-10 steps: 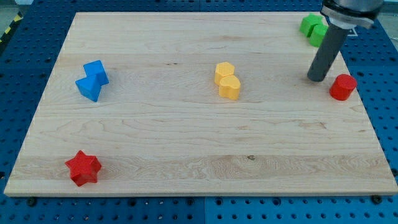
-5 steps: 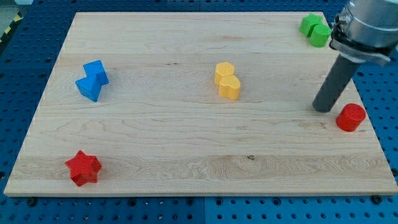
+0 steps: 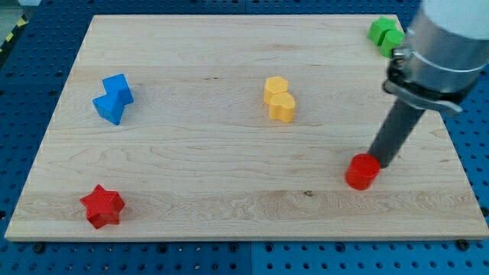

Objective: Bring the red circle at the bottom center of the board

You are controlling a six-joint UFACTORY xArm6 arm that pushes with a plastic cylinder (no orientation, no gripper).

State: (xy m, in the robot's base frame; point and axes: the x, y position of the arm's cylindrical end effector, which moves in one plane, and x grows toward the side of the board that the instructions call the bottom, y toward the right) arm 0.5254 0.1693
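Note:
The red circle (image 3: 362, 171) lies on the wooden board (image 3: 191, 176), low and right of centre. My tip (image 3: 380, 162) rests just to the circle's upper right, touching or almost touching it. The dark rod rises from there toward the view's top right.
A red star (image 3: 102, 206) sits at the bottom left. A blue block (image 3: 113, 98) is at the left. A yellow block (image 3: 279, 98) is near the centre. A green block (image 3: 384, 35) is at the top right corner, partly behind the arm.
The red circle has moved from the right edge down and left toward the bottom centre. My tip followed it down and left.

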